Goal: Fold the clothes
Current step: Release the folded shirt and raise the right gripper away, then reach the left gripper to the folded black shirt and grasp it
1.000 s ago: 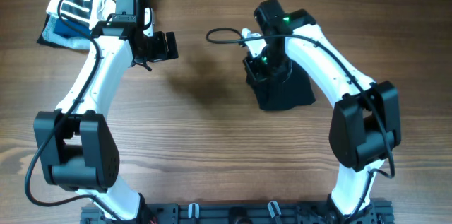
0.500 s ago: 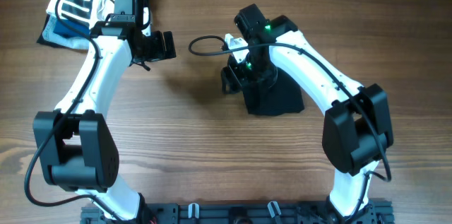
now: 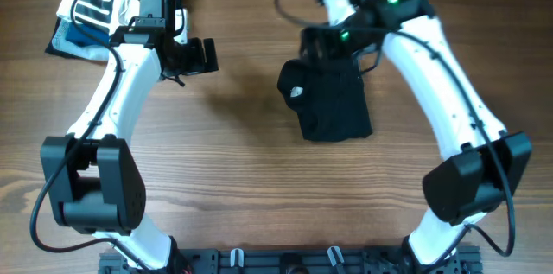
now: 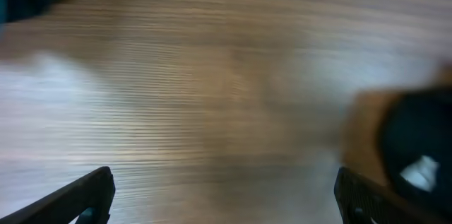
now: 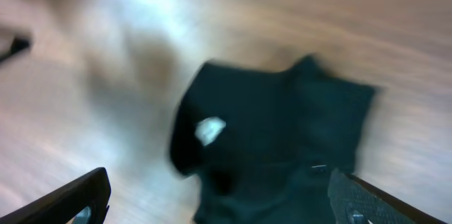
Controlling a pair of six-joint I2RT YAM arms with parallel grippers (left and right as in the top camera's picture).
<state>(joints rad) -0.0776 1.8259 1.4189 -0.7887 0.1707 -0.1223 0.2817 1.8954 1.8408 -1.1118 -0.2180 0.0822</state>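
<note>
The clothes (image 3: 333,105), crumpled black on the bench (image 3: 259,187)
Soft and limp, we judge; we would pinch an outer edge. Right hand (image 5: 222,199) and left hand (image 4: 222,192) gape wide, empty

The black garment (image 3: 333,105) is soft, matt cloth (its small logo (image 3: 298,92) a paler print) on a table (image 3: 242,170) of smooth, faintly shiny grained wood. The left arm (image 3: 111,92) and right arm (image 3: 449,92) wear glossy white plastic shells with matt black joints.
</note>
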